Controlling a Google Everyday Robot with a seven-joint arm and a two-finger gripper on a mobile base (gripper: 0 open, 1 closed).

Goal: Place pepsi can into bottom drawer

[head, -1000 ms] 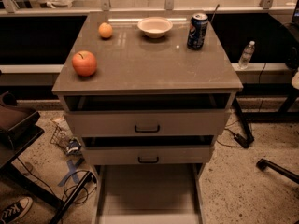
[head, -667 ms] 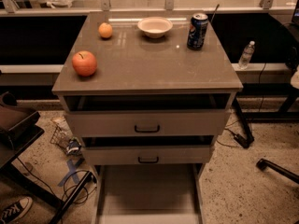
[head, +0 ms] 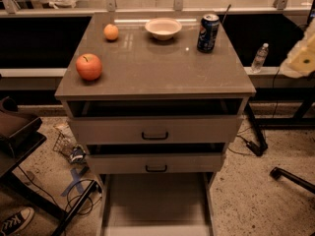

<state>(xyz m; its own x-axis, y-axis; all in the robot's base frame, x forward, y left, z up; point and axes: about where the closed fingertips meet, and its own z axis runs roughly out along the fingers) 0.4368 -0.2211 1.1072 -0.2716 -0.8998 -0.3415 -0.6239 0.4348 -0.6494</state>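
The pepsi can (head: 208,32) stands upright at the back right of the cabinet top (head: 147,68), dark blue with a silver top. The bottom drawer (head: 155,200) is pulled out at floor level, a pale grey shallow tray with nothing in it. My gripper (head: 301,58) shows as a pale blurred shape at the right edge of the view. It is to the right of the can, well apart from it, and holds nothing that I can see.
On the top are a red apple (head: 89,66), an orange (head: 111,32) and a white bowl (head: 163,27). The two upper drawers (head: 155,132) are slightly ajar. A water bottle (head: 259,57) stands on the ledge behind. A black chair (head: 15,132) is at left and a chair leg (head: 290,176) at right.
My gripper has come into view at the right edge. The can, the fruit, the bowl and the drawers have not moved.
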